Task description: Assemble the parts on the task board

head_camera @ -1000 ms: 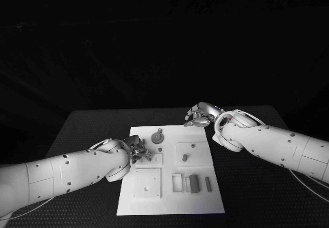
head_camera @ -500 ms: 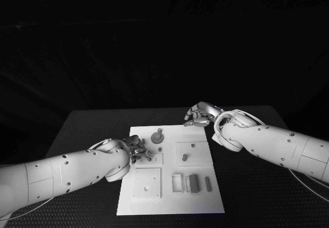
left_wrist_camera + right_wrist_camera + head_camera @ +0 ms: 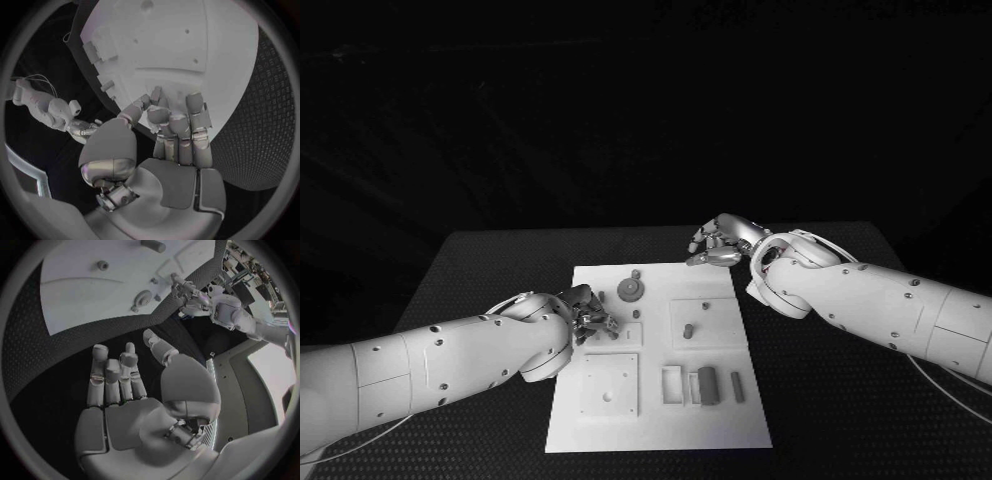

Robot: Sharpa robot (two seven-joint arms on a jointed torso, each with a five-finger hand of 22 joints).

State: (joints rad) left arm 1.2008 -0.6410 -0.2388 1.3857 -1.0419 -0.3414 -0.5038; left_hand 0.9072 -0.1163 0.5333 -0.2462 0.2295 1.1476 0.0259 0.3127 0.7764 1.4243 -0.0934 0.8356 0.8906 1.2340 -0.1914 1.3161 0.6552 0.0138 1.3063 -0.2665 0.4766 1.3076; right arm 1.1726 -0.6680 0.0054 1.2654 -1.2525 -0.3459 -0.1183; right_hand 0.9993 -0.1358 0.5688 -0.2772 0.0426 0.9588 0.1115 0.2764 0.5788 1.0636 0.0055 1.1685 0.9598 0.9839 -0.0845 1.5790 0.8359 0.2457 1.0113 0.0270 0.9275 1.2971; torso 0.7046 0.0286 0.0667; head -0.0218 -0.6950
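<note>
The white task board lies in the middle of the black table. My left hand hovers low over the board's left side, its fingers curled toward the thumb, pinching what looks like a small grey part. A round toothed part and a small peg stand just beyond it. My right hand hangs over the table at the board's far right corner, fingers apart and holding nothing. The board, the toothed part and my left hand show in the right wrist view.
On the board a peg stands in a square plate, and another square plate lies nearer me. A small frame and two short bars lie at the near right. Black table surrounds the board.
</note>
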